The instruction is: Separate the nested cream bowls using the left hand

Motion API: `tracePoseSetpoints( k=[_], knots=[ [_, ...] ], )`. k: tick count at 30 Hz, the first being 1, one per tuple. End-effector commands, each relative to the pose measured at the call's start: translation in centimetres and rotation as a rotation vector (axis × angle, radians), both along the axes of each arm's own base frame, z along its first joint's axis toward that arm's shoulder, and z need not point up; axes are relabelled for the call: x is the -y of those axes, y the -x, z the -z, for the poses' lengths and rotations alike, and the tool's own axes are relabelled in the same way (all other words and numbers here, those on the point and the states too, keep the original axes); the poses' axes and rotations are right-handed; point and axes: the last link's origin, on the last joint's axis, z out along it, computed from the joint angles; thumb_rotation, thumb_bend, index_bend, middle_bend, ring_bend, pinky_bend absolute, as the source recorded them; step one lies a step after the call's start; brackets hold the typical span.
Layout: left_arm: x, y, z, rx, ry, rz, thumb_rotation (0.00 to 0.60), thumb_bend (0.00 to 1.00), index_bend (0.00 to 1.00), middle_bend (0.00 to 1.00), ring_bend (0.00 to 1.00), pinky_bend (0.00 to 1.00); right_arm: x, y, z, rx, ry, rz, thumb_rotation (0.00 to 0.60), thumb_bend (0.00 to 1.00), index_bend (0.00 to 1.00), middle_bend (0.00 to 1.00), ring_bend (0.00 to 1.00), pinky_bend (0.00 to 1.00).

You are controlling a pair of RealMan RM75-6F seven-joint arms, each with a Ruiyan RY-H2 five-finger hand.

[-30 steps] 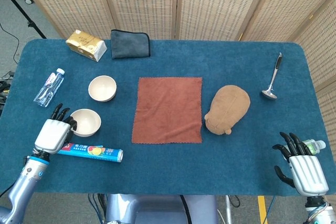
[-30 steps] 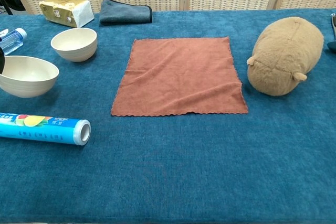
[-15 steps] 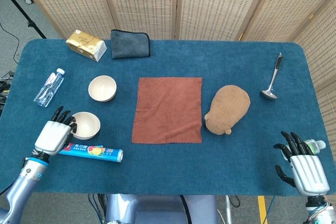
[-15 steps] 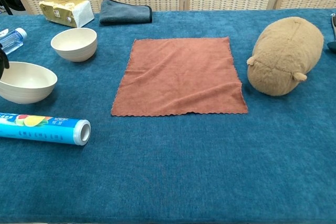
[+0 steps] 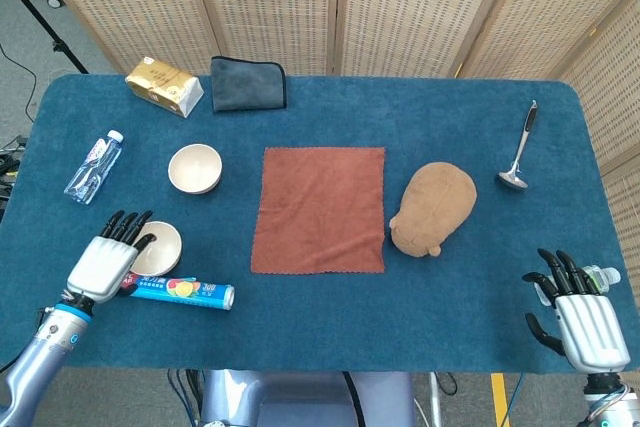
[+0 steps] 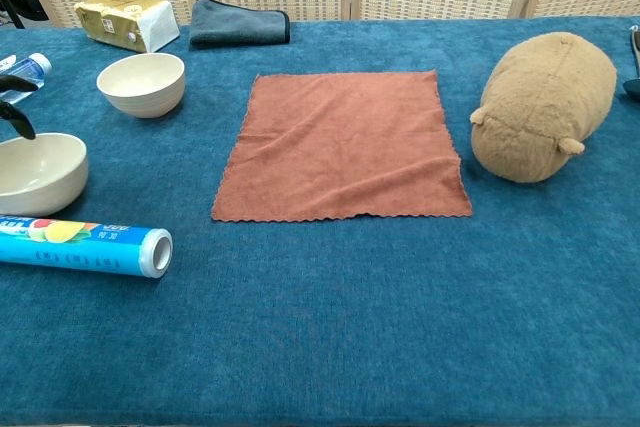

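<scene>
Two cream bowls stand apart on the blue table. The far bowl (image 5: 195,168) (image 6: 142,82) sits left of the rust cloth. The near bowl (image 5: 160,245) (image 6: 36,174) rests upright on the table against the foil roll. My left hand (image 5: 104,262) is at this bowl's left rim with its fingers (image 6: 17,123) spread above the rim and nothing gripped. In the chest view only those dark fingertips show at the left edge. My right hand (image 5: 586,323) hangs at the table's near right corner, fingers apart and empty.
A blue foil roll (image 5: 180,291) (image 6: 85,245) lies just in front of the near bowl. A water bottle (image 5: 93,166), a tissue pack (image 5: 163,85) and a grey cloth (image 5: 247,84) lie at the back left. The rust cloth (image 5: 320,209), a brown plush (image 5: 432,207) and a ladle (image 5: 519,150) lie to the right.
The near bowl has moved with my left hand towards the table's near left edge, up against the foil roll. The left fingers have spread off its rim. The right hand stayed put.
</scene>
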Motion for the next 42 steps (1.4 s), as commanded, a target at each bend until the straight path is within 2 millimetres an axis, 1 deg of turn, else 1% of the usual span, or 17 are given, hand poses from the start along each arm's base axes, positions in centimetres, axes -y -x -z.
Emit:
tracePoseSetpoints(
  k=[1, 5, 12, 18, 20, 24, 28, 33, 37, 42],
  knots=[
    [-0.1, -0.5, -0.3, 0.006, -0.001, 0.001, 0.57, 0.06, 0.24, 0.0, 0.01, 0.0, 0.0, 0.0, 0.0, 0.002, 0.002, 0.0, 0.6, 0.36, 0.31, 0.08, 0.0, 0.17],
    [-0.5, -1.4, -0.9, 0.037, -0.03, 0.013, 0.568, 0.05, 0.23, 0.0, 0.0, 0.0, 0.0, 0.0, 0.0, 0.003, 0.001, 0.0, 0.6, 0.36, 0.31, 0.07, 0.0, 0.17],
    [-1.3, -3.3, -2.6, 0.133, -0.122, 0.039, 0.559, 0.06, 0.23, 0.0, 0.0, 0.0, 0.1, 0.0, -0.1, 0.005, 0.007, -0.005, 0.6, 0.36, 0.31, 0.07, 0.0, 0.17],
    [-0.7, -4.6, -4.2, 0.263, -0.195, 0.042, 0.548, 0.06, 0.23, 0.0, 0.0, 0.0, 0.1, 0.0, 0.2, 0.006, 0.001, -0.007, 0.6, 0.36, 0.31, 0.07, 0.0, 0.17],
    [0.0, -4.7, -4.7, 0.318, -0.223, 0.026, 0.545, 0.07, 0.23, 0.0, 0.0, 0.0, 0.1, 0.0, 0.3, 0.007, -0.003, -0.007, 0.6, 0.36, 0.31, 0.07, 0.0, 0.17],
    [2.1, -4.2, -5.4, 0.46, -0.315, -0.006, 0.547, 0.08, 0.23, 0.0, 0.0, 0.0, 0.1, 0.0, 0.5, 0.007, -0.006, -0.011, 0.6, 0.36, 0.31, 0.07, 0.0, 0.17],
    [4.8, -3.2, -5.3, 0.594, -0.364, -0.043, 0.547, 0.12, 0.23, 0.0, 0.0, 0.0, 0.1, 0.0, 0.7, 0.007, -0.01, -0.011, 0.6, 0.36, 0.31, 0.07, 0.0, 0.17],
    [7.7, -1.8, -5.1, 0.652, -0.396, -0.067, 0.547, 0.13, 0.23, 0.0, 0.0, 0.0, 0.0, -0.2, 1.1, 0.006, -0.021, -0.015, 0.6, 0.36, 0.31, 0.07, 0.0, 0.17],
    [8.7, -0.9, -4.6, 0.679, -0.404, -0.074, 0.546, 0.13, 0.23, 0.0, 0.0, 0.0, 0.1, -0.4, 1.4, 0.008, -0.031, -0.018, 0.6, 0.36, 0.31, 0.07, 0.0, 0.17],
    [8.8, -0.7, -4.6, 0.702, -0.406, -0.065, 0.545, 0.13, 0.23, 0.0, 0.0, 0.0, 0.3, -0.5, 2.1, 0.013, -0.049, -0.024, 0.6, 0.36, 0.31, 0.07, 0.0, 0.17]
  ],
)
